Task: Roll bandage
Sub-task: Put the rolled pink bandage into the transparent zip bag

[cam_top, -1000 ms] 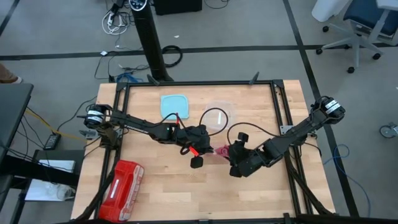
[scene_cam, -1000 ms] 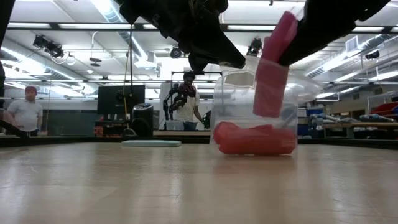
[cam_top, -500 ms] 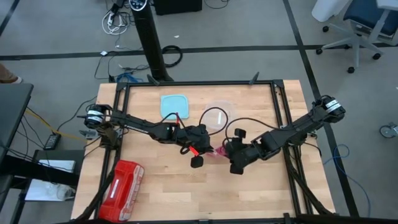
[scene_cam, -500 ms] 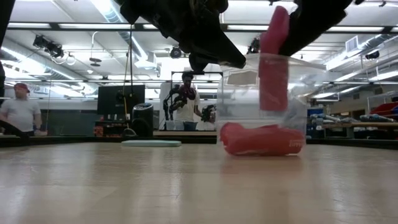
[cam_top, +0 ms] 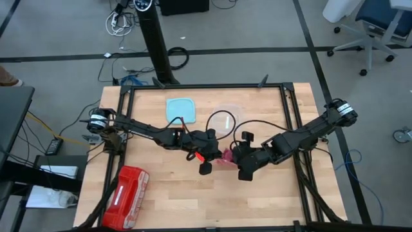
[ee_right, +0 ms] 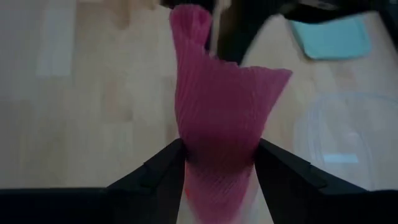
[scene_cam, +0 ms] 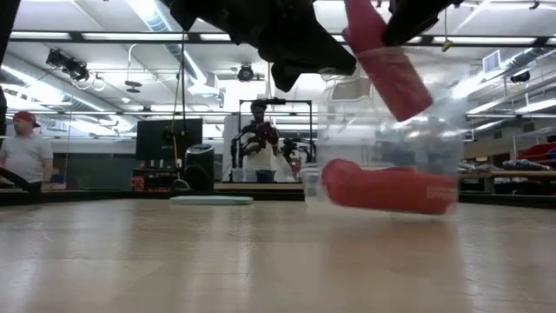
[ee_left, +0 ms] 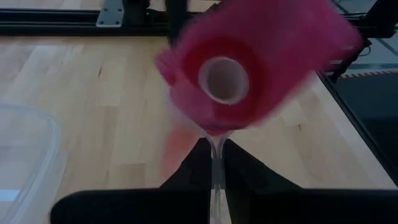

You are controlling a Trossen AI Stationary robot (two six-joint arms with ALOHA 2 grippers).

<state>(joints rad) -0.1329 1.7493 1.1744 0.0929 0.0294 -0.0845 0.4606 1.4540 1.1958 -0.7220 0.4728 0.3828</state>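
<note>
High view: left gripper (cam_top: 207, 159) and right gripper (cam_top: 239, 162) meet near the middle of the wooden surface (cam_top: 167, 200). The bandage (cam_top: 225, 158) shows as a pink patch directly between the two grippers. A clear tub (cam_top: 226, 119) and a teal lid (cam_top: 179, 107) lie beyond the grippers; a red plastic case (cam_top: 125, 189) sits well off to the left gripper's outer side, near the surface's front corner.

Low view: a red roll hangs inside clear plastic, below both grippers. A free strip (scene_cam: 387, 65) of the bandage hangs above it, at a slant down from the dark gripper bodies overhead. People stand in the room behind.

Left wrist view: left gripper (ee_left: 217, 163) fingers pressed together on a thin clear edge; I cannot tell what that edge belongs to. The bandage roll (ee_left: 239, 71) sits just ahead of the fingertips, its hollow core facing the camera.

Right wrist view: right gripper (ee_right: 219, 155) fingers spread wide and clamped on the pleated bandage strip (ee_right: 221, 118), one finger on either side
</note>
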